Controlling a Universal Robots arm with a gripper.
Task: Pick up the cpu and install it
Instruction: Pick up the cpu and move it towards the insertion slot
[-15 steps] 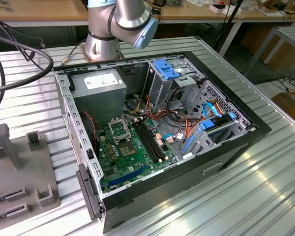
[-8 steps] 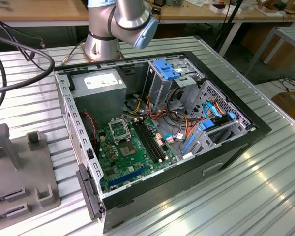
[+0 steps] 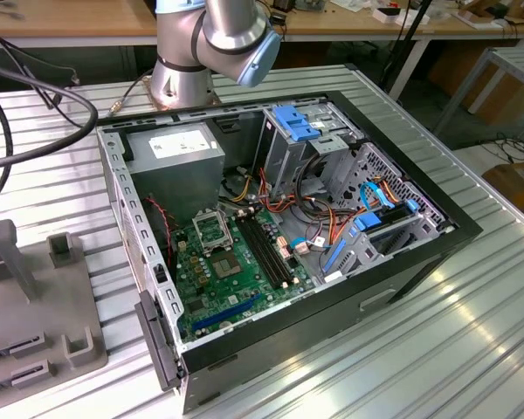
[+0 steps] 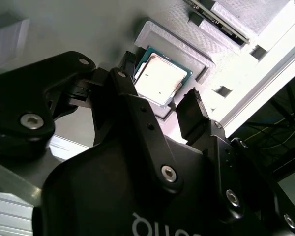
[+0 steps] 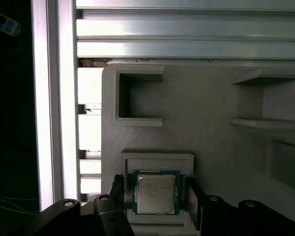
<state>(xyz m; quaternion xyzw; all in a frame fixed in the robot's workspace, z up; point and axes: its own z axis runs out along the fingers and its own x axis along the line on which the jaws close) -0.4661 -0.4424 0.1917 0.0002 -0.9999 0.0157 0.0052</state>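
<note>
Fingers (image 5: 192,196) of the black gripper (image 5: 155,197) are sitting wide astride the thin silver-grey square cpu (image 5: 156,191). Light, stiff, fragile, I'm judging; its edges are looking safest.

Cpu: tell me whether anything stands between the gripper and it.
Nothing visible does. In the first wrist view the cpu lies metal face up in the recess of the grey holder. The gripper has its jaws open, one on either side of the cpu, with only bare gaps between.
</note>
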